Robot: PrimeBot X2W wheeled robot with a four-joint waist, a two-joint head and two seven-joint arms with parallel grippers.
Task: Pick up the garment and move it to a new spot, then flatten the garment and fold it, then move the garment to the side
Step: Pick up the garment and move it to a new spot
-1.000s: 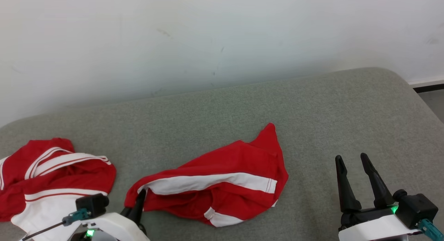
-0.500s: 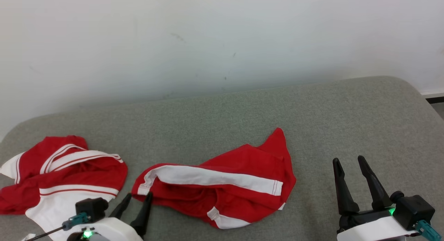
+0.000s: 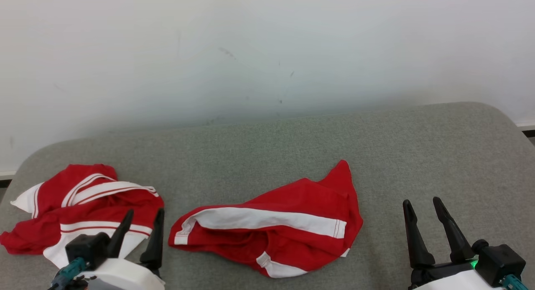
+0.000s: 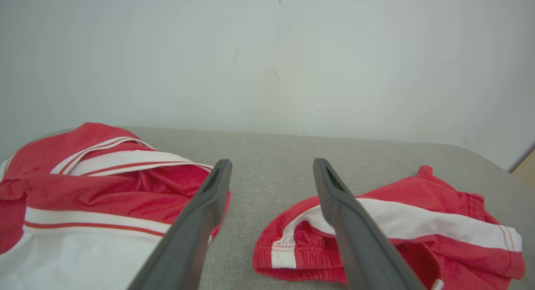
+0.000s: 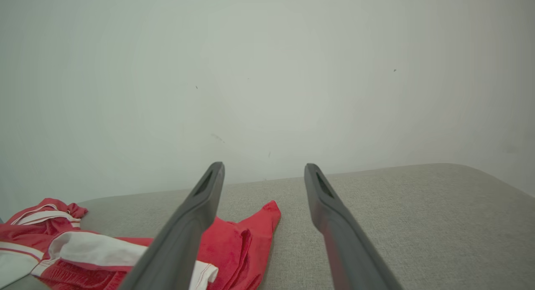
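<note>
Grey fabric cushion (image 3: 418,148) carries two red-white pieces. Garment (image 3: 271,235) lies crumpled at middle, near front edge, white band across it, one red corner pointing toward wall (image 3: 267,52). Other garment (image 3: 83,202) heaped at left end, close to rounded left edge; narrow strip of cushion between the two. Left gripper (image 3: 145,217) released, fingers spread, nothing between them, at that strip by right border of other garment. Right gripper (image 3: 421,204) spread too, empty, well apart from garment. Right half of cushion open up to rounded corner.
</note>
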